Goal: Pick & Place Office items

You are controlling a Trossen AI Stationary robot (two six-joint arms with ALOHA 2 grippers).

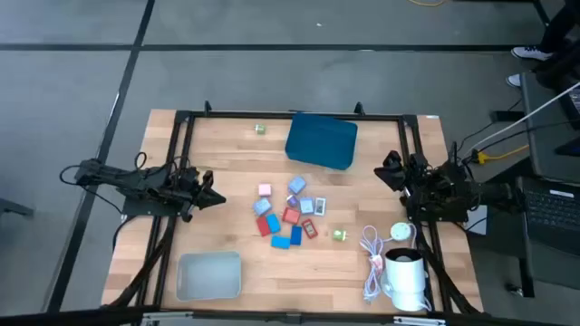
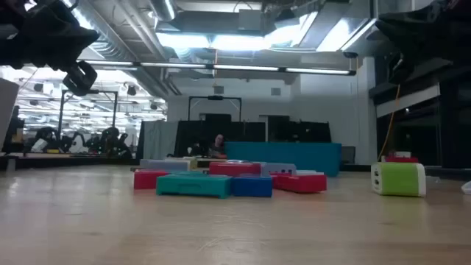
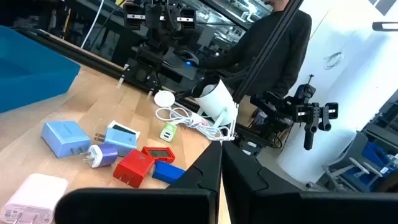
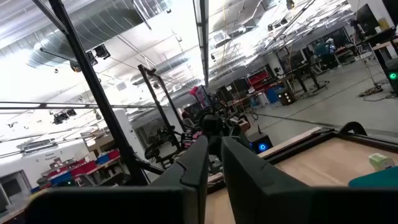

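Sitting at the lower edge of the overhead frame are a grey tray at lower left and a white cable with a white cylinder at lower right. Mid-frame, the office items cluster between both arms, well apart from either. The left gripper holds its fingers together and the right gripper slightly apart, both empty. A blue bin sits above centre.

White cylindrical device beside coiled white cable (touching, apparently); grey tray.
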